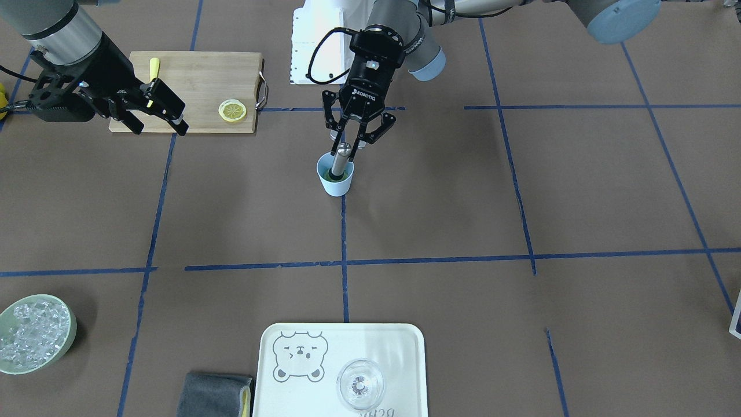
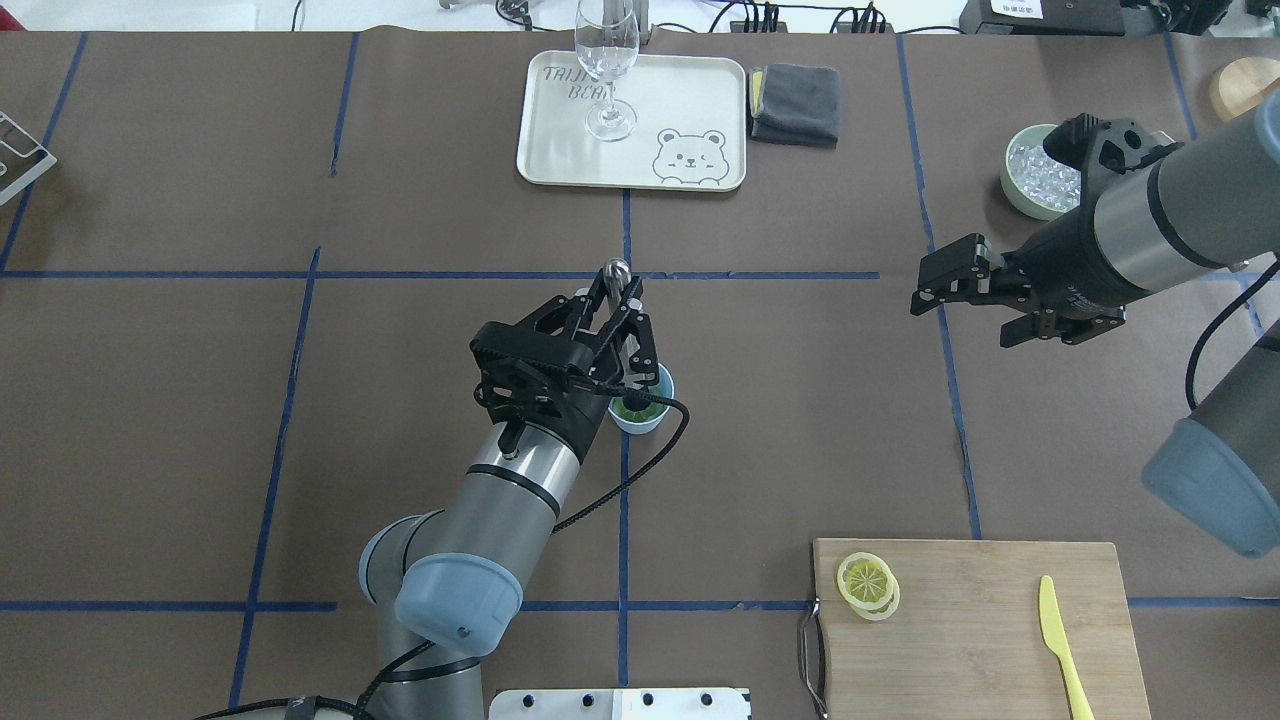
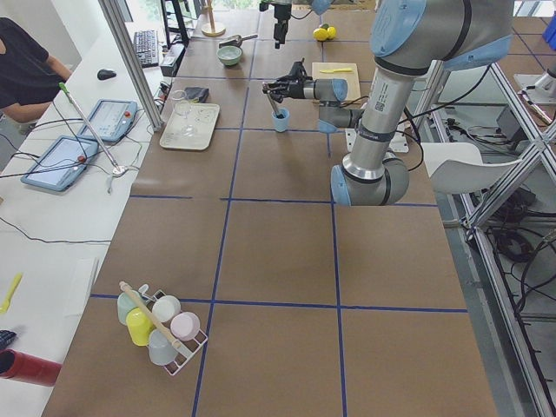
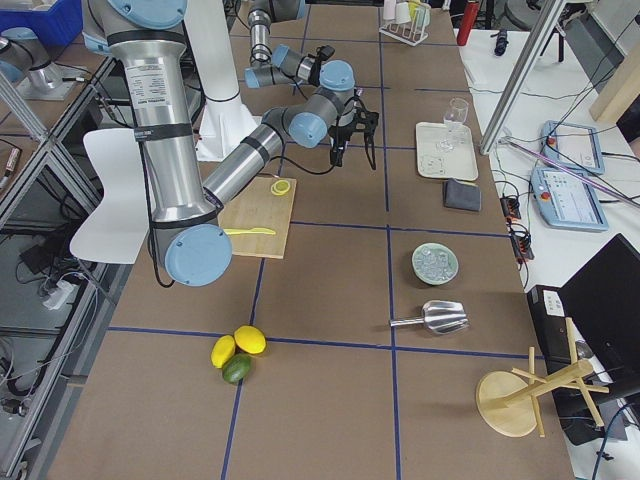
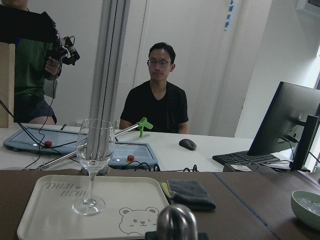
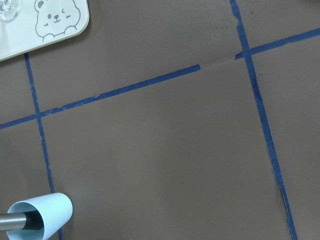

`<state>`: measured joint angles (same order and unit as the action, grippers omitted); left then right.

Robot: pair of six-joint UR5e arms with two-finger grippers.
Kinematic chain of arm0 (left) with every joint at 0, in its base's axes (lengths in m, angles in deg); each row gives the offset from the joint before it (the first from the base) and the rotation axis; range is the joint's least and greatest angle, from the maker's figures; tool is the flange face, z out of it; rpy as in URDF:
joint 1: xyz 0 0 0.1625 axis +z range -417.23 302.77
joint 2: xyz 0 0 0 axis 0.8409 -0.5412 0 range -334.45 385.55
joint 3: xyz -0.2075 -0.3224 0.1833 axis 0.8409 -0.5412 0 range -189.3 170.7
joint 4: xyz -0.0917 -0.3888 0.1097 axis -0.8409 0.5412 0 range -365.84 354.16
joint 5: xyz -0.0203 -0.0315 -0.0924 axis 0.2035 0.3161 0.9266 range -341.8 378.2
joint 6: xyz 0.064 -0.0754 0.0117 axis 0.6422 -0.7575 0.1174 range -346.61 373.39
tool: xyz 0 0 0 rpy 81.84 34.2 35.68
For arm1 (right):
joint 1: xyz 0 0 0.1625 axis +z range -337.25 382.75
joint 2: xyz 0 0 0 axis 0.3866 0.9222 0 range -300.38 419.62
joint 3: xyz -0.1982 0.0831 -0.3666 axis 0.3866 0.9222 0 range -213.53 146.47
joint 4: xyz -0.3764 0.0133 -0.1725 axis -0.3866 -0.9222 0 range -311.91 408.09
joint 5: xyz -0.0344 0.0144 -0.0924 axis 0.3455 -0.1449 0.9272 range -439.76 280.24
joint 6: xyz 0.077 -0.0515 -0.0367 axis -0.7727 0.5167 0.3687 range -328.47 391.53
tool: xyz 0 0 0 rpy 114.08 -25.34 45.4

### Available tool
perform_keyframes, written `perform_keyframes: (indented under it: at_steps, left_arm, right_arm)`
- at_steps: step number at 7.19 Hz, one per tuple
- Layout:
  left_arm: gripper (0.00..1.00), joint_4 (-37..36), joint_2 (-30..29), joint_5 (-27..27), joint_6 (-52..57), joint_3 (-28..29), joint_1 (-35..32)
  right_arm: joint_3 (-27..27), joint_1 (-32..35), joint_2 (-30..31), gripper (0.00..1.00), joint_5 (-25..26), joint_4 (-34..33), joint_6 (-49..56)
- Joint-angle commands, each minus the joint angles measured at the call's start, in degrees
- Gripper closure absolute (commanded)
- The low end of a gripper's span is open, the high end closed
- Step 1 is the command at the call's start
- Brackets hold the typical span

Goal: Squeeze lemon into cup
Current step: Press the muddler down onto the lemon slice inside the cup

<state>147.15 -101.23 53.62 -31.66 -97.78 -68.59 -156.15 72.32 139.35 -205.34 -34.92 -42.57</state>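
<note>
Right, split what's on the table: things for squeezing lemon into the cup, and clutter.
For the job: lemon slices, blue cup, metal tool held in the cup.
Lying about: yellow knife, wine glass, bear tray, ice bowl, grey cloth.
</note>
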Motion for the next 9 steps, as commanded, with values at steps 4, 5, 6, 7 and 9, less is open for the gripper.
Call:
perform_keyframes:
  at_steps: [4,5,6,7,9]
  left_arm:
    - [1.00,0.12,-0.05,0.00,-0.03,1.03,0.64]
    - [1.00,0.12,-0.05,0.00,-0.03,1.03,0.64]
    - [1.00,0.12,-0.05,0.00,-0.03,1.11,0.72]
    - [1.00,0.21,-0.05,0.00,0.14,-0.10,0.73]
    - [1.00,0.38,0.83,0.26,5.72,-10.87,0.29]
  right_arm:
    - [0.45,-0.01,-0.01,0.00,0.07,0.13,0.18]
    - [0.54,-0.01,-0.01,0.00,0.07,0.13,0.18]
    - [0.54,-0.01,-0.01,0.00,0.07,0.13,0.18]
    - [0.62,-0.01,-0.01,0.00,0.07,0.13,0.18]
    - [0.89,1.56,1.30,0.00,-0.11,0.04,3.23]
